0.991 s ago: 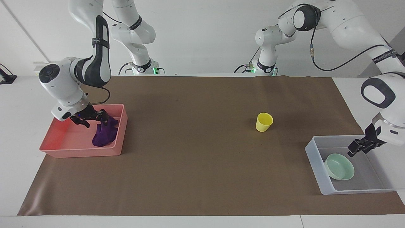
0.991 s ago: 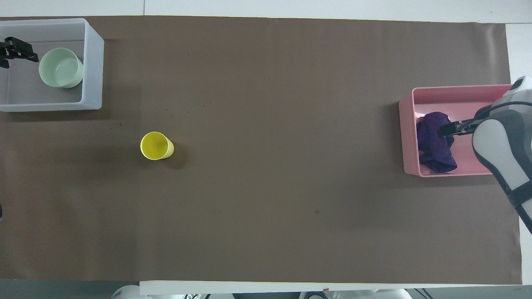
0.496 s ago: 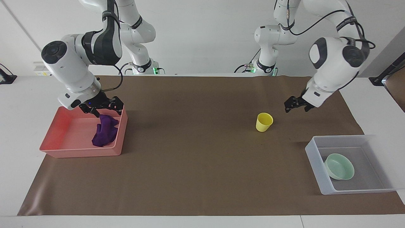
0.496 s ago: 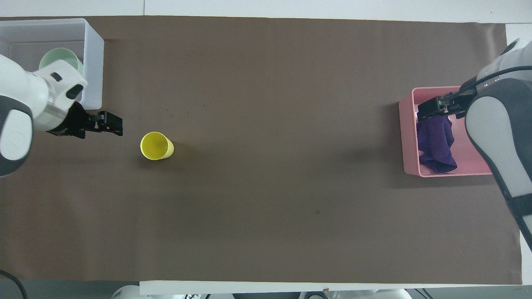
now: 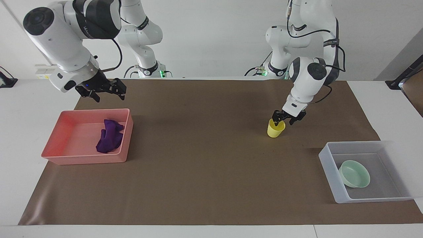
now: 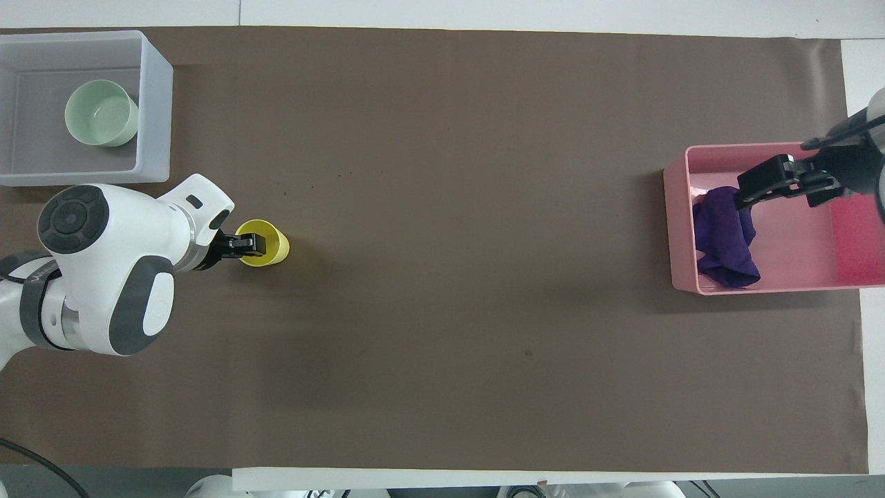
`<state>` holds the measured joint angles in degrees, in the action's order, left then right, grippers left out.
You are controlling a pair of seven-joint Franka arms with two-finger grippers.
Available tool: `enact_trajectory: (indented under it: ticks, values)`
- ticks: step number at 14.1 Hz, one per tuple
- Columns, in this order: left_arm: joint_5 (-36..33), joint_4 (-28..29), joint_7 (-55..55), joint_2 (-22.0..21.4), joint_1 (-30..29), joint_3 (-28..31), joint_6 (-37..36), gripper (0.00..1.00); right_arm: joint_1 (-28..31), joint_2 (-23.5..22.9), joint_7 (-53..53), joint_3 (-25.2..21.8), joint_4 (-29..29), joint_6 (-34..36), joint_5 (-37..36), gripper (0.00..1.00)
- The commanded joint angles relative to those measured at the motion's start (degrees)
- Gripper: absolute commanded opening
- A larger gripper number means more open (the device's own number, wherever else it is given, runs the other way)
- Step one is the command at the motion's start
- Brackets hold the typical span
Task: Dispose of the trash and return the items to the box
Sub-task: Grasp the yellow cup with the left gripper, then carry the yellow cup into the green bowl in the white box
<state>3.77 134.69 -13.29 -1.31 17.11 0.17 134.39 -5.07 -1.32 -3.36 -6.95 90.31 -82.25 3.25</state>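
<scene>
Straddling the cup's (image 5: 275, 128) rim mid-table, the left gripper (image 5: 284, 118) looks spread to lift it toward the box (image 5: 327, 165) holding the bowl (image 5: 354, 174), while the right gripper (image 5: 105, 88), open, hangs above the tray (image 5: 56, 155) holding the cloth (image 5: 109, 136).

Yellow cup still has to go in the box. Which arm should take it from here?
Left. The left gripper is already down at the yellow cup rim, and the box sits at that arm's end of the table. The right gripper hangs raised near the pink tray holding the purple cloth.
</scene>
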Motion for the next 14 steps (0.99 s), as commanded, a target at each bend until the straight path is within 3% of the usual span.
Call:
enact_trajectory:
  ticks: [1, 4, 6, 8, 10, 12, 14]
  values:
    - [0.01, 0.22, -1.39, -0.36, 0.02, 0.54, 1.40, 0.00, 0.41, 2.02, -1.90, -0.08, 0.13, 2.88, 0.18, 1.00]
    - [1.84, -11.51, -2.79, 3.93, -0.76, 0.89, -3.92, 0.00, 1.47, 2.20, -4.28, -0.08, 0.48, 3.76, -0.17, 1.00]
    - [5.53, -28.43, -3.50, 7.88, -2.60, 1.33, -19.26, 0.00, 1.47, 2.55, -5.07, -0.08, 0.83, 4.29, -0.44, 1.00]
    - [7.91, -42.70, -4.03, 11.67, -6.46, 1.41, -29.32, 0.00, 1.47, 2.64, -4.90, -0.08, 1.10, 4.29, -0.44, 1.00]
    - [7.40, -47.93, -4.11, 13.69, -10.33, 1.41, -31.99, 0.00, 1.56, 2.64, -4.90, -0.08, 1.27, 3.86, -0.44, 1.00]
    - [3.20, -47.77, -3.15, 14.92, -15.24, 1.42, -28.33, 0.00, 1.47, 2.64, -4.90, -0.08, 1.45, 3.51, -0.53, 1.00]
    - [2.47, -48.12, -0.71, 19.83, -20.78, 1.33, -24.28, 0.00, 1.38, 2.90, -4.99, -0.08, 1.97, 2.10, -1.75, 1.00]
